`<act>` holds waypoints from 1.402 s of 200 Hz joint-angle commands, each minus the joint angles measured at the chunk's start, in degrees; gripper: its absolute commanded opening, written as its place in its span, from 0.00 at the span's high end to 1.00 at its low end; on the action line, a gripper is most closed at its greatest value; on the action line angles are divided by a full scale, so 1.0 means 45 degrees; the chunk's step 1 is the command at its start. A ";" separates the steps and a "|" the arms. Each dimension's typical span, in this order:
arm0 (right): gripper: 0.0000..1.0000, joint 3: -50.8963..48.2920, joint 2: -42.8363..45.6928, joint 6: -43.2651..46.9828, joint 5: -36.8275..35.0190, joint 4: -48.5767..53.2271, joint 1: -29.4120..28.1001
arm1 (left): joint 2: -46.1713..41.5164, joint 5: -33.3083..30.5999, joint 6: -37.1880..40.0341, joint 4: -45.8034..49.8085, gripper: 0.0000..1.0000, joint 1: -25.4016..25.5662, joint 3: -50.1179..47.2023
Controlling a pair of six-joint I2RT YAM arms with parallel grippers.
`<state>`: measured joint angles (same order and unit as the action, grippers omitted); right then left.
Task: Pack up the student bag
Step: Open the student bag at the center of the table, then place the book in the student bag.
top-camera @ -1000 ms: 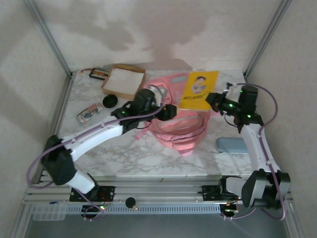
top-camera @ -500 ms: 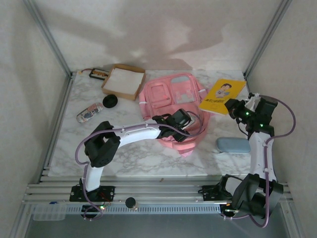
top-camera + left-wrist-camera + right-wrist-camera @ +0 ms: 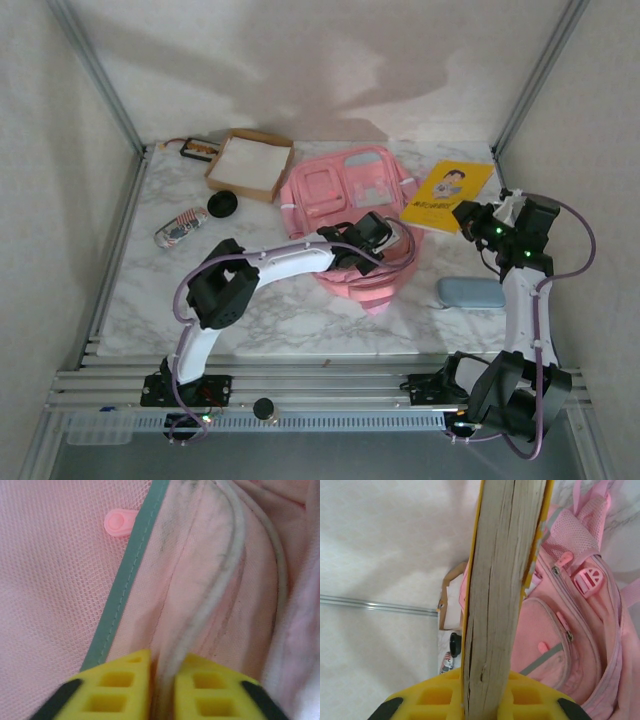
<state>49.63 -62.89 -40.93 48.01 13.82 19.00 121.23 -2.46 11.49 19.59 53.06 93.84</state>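
So the pink student bag [image 3: 335,190] is lying flat in the middle of the counter [image 3: 280,310], a bit toward 12 o'clock. The left gripper [image 3: 390,237] is down on the bag's 6 o'clock half, near the middle, pinched tight on its whitish piping [image 3: 220,590]. The right gripper [image 3: 468,214] is clamped on a yellow book [image 3: 452,188], just beside the bag at roughly its 2 o'clock.

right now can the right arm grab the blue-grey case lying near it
Probably not yet: the blue-grey case lies bare on the table close beside the right arm, but the right gripper is shut on the yellow book, so it has no free grip.
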 commanded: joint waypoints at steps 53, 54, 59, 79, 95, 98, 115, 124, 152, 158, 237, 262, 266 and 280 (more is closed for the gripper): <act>1.00 0.0897 0.1579 0.1746 -0.1663 0.3370 0.0138 | -0.1622 -0.1644 -0.1245 0.1332 1.00 -0.1007 0.3038; 1.00 0.0911 0.1596 0.1768 -0.1693 0.3430 0.0135 | -0.1634 -0.1701 -0.1254 0.1360 1.00 -0.1018 0.3104; 1.00 0.0958 0.1715 0.1902 -0.1791 0.3708 0.0145 | -0.1700 -0.1888 -0.1299 0.1543 1.00 -0.1043 0.3377; 1.00 0.1003 0.2186 0.2402 -0.1930 0.4796 0.0127 | -0.1611 -0.2206 -0.1492 0.2317 1.00 -0.1116 0.4884; 1.00 0.0708 0.2487 0.2672 -0.1530 0.5327 0.0107 | -0.1185 -0.2355 -0.1667 0.3028 1.00 -0.1127 0.6250; 1.00 0.0651 0.2528 0.2740 -0.1431 0.5448 0.0100 | -0.1079 -0.2414 -0.1690 0.3158 1.00 -0.1127 0.6504; 1.00 0.0145 0.2738 0.2933 -0.1198 0.5655 -0.0356 | -0.0468 -0.2916 -0.1919 0.4005 1.00 -0.1134 0.8025; 1.00 -0.0227 0.2746 0.2918 -0.1041 0.5534 -0.0759 | -0.0241 -0.2898 -0.2031 0.4332 1.00 -0.1145 0.8598; 1.00 -0.1645 0.2431 0.1773 0.0069 0.3077 -0.2953 | -0.0123 -0.2122 -0.2374 0.4607 1.00 -0.1124 0.8883; 1.00 -0.1773 0.2137 0.1616 0.0061 0.2520 -0.3604 | -0.0142 -0.1917 -0.2410 0.4672 1.00 -0.1109 0.8883; 0.94 -0.0991 -0.4834 0.1430 0.1391 -0.5156 -0.5561 | -0.1471 -0.0514 -0.3126 0.4204 1.00 -0.0931 0.6856; 0.88 0.0310 -0.7435 0.2173 0.1298 -0.5440 -0.5623 | -0.1812 -0.0011 -0.3295 0.3826 1.00 -0.0941 0.6231; 0.86 0.0641 -0.7794 0.2415 0.1133 -0.5178 -0.5601 | -0.1849 -0.0011 -0.3313 0.3781 1.00 -0.0940 0.6153; 0.71 0.1759 -0.8731 0.3175 -0.0259 -0.3955 -0.5526 | -0.1901 -0.0318 -0.3410 0.3715 1.00 -0.0951 0.6036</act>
<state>49.43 -96.90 -32.86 51.44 -4.25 -5.93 118.39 -4.25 -1.30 40.07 48.31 121.40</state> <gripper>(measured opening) 0.166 0.068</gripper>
